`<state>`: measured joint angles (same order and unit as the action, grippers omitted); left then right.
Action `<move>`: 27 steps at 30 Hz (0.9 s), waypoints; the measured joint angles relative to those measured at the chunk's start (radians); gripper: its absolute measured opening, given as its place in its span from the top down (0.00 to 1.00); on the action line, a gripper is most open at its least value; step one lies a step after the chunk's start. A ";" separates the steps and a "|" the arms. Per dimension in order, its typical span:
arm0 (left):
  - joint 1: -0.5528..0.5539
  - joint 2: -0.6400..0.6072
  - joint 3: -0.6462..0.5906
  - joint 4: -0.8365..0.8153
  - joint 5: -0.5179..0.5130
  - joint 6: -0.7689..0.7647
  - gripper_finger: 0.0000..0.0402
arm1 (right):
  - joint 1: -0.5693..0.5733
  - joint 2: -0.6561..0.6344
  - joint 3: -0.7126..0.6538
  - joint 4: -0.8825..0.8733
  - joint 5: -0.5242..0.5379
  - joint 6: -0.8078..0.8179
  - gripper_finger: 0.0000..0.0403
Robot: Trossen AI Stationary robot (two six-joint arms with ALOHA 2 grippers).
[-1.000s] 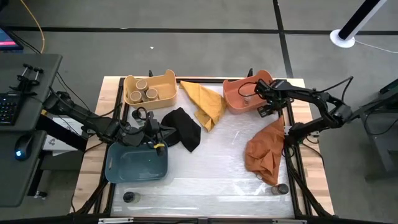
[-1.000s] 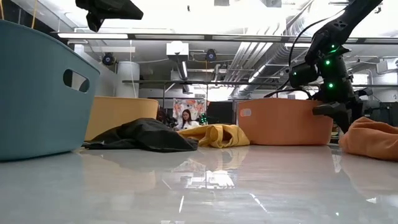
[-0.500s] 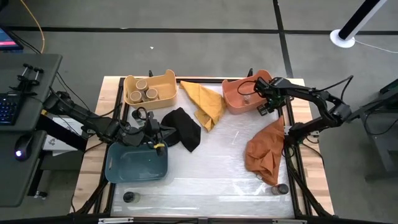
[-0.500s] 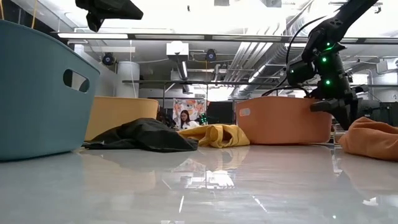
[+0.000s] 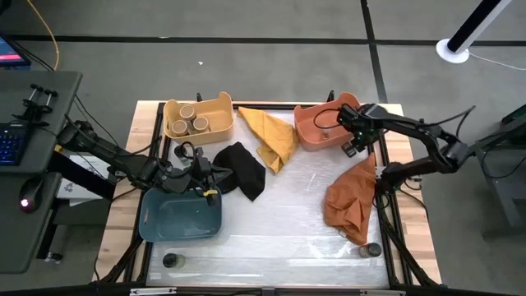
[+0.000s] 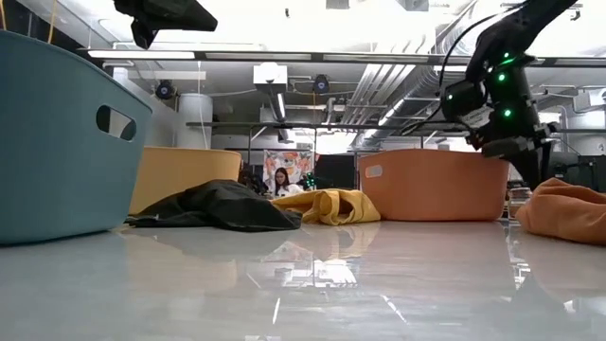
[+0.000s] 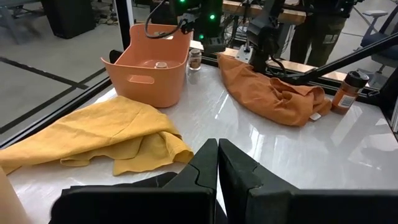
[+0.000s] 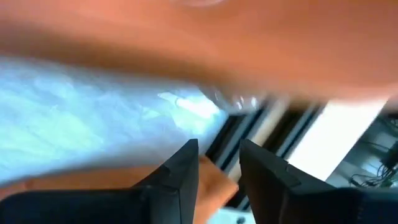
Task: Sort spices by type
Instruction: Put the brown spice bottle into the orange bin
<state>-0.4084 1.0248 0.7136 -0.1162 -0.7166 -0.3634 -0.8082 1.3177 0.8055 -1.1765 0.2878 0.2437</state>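
Small brownish-topped jar (image 7: pixel 194 59), upright, long axis vertical, standing on the table (image 5: pixel 279 230) just outside the orange bin (image 5: pixel 308 136). Directly under the right gripper (image 5: pixel 350 145) and hidden by it from above. A second small jar (image 7: pixel 160 64) already inside that bin.

Right gripper part-way open. Nothing visible between its fingers in the blurred right wrist view, so probably empty, with the jar just beyond the fingertips.

Left gripper (image 7: pixel 217 146) closed on nothing, well apart across the table, by the black cloth (image 5: pixel 242 168) and blue bin (image 5: pixel 181 218). Right arm plainly the nearer.

Room tight: bin wall on one side of the pincer, orange cloth (image 5: pixel 349 205) on the other, the table's far edge close behind. Open tabletop only toward the middle.

Three tan-topped jars (image 5: pixel 189 125) in the yellow bin (image 5: pixel 222 105). Dark jar (image 5: pixel 170 261) and another jar (image 5: pixel 374 249) loose near the front edge.
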 joint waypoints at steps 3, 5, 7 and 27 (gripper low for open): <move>0.000 0.000 0.000 0.000 0.000 0.003 1.00 | -0.001 -0.046 0.000 -0.010 0.006 0.011 0.75; 0.000 0.000 0.000 0.000 0.000 0.007 1.00 | -0.002 -0.072 0.000 -0.006 0.040 0.021 0.80; 0.000 0.000 0.000 0.000 0.000 0.007 1.00 | -0.006 -0.091 0.000 0.015 0.056 0.021 0.89; 0.000 0.000 0.000 0.001 0.000 0.007 1.00 | -0.069 -0.067 -0.002 0.145 0.050 0.105 1.00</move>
<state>-0.4080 1.0252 0.7136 -0.1150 -0.7170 -0.3561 -0.8770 1.2507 0.8036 -1.0311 0.3373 0.3486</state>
